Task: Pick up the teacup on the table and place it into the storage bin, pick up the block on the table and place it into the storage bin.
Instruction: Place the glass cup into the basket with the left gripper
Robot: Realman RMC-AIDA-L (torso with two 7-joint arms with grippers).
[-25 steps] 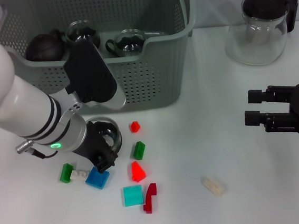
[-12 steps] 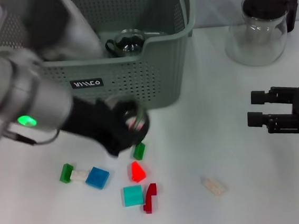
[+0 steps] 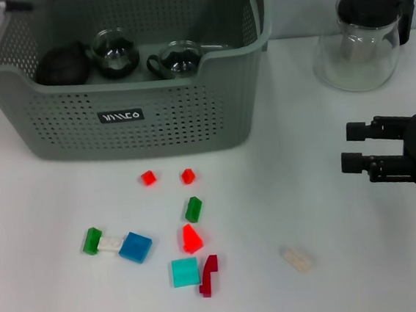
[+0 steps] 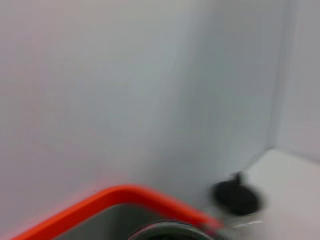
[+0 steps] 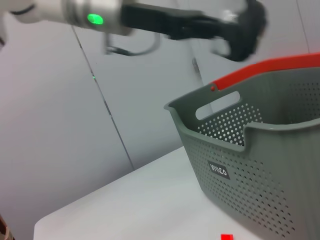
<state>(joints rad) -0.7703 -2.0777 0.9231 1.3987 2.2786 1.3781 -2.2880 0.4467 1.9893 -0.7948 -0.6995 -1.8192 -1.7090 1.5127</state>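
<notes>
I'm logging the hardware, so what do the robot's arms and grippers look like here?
The right gripper is matte black and blocky, with two stubby parallel fingers. The left arm, seen from the right wrist, has a silver-white segment with a glowing green light, then black links to a dark left gripper.

The white table (image 3: 352, 275) held the big grey-green storage bin (image 3: 190, 121) and a clear glass pitcher (image 3: 362, 38) with a black lid. Small toy blocks (image 3: 190, 239) lay scattered below the bin: red, green, blue, teal and cream.
</notes>
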